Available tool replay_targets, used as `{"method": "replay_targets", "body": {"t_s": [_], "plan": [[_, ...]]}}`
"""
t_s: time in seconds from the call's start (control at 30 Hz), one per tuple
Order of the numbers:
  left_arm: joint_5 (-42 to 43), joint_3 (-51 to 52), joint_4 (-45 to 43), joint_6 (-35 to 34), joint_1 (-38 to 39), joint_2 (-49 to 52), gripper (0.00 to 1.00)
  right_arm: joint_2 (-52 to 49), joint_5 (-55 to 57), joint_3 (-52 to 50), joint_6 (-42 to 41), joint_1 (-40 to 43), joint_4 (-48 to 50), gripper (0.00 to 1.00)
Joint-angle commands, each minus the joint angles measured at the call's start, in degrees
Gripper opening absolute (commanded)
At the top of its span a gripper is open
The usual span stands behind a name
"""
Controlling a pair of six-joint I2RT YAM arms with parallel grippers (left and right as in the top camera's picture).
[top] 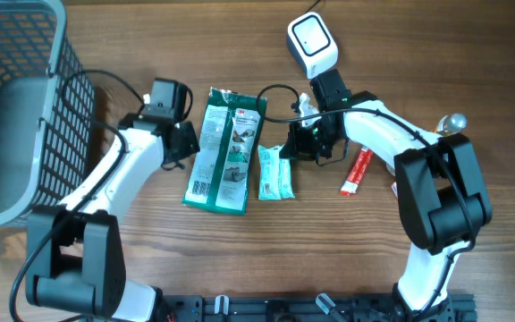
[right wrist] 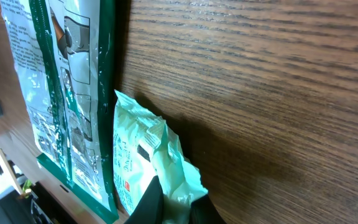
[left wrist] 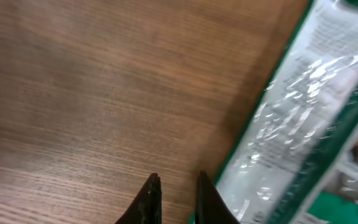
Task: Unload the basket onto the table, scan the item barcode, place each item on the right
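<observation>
A green-and-clear package [top: 226, 148] lies flat mid-table, its barcode end toward the front. My left gripper [top: 186, 143] is at its left edge. In the left wrist view the jaws [left wrist: 178, 177] stand nearly together over wood, with the package's [left wrist: 303, 112] green edge passing behind the right one. A mint-green pouch [top: 274, 173] lies just right of the package. My right gripper [top: 295, 146] is shut on the pouch's crinkled far end [right wrist: 185, 177], fingertips pinching it [right wrist: 176, 193]. The white scanner [top: 312, 42] rests at the back.
A grey wire basket [top: 25, 107] fills the far left. A red-and-white tube [top: 357, 170] lies to the right of the right gripper. A black cable loops from the right arm over the package's top. The green package [right wrist: 61, 93] runs alongside the pouch.
</observation>
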State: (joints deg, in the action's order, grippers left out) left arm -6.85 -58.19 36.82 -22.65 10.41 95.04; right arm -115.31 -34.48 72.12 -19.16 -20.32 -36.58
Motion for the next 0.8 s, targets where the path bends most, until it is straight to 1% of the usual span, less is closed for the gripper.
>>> {"method": "replay_targets", "body": {"t_s": [0.0, 0.13, 0.37, 0.63, 0.77], "plan": [[-1.16, 4.31, -2.05, -0.61, -0.31, 0.66, 0.1, -1.49, 0.35, -0.63, 1.09, -0.57, 0.28, 0.04], [0.31, 6.93, -1.86, -0.74, -0.31, 0.66, 0.1, -1.49, 0.35, -0.63, 1.09, -0.57, 0.28, 0.04], [7.89, 9.9, -1.92, -0.74, -0.31, 0.66, 0.11, -1.49, 0.35, -0.63, 1.09, -0.57, 0.28, 0.04], [8.35, 9.99, -0.31, -0.74, -0.31, 0.66, 0.11, -1.49, 0.35, -0.63, 1.07, -0.57, 0.09, 0.04], [8.22, 9.99, 0.48, -0.68, -0.31, 0.66, 0.14, -1.49, 0.35, -0.63, 0.98, -0.57, 0.11, 0.04]]}}
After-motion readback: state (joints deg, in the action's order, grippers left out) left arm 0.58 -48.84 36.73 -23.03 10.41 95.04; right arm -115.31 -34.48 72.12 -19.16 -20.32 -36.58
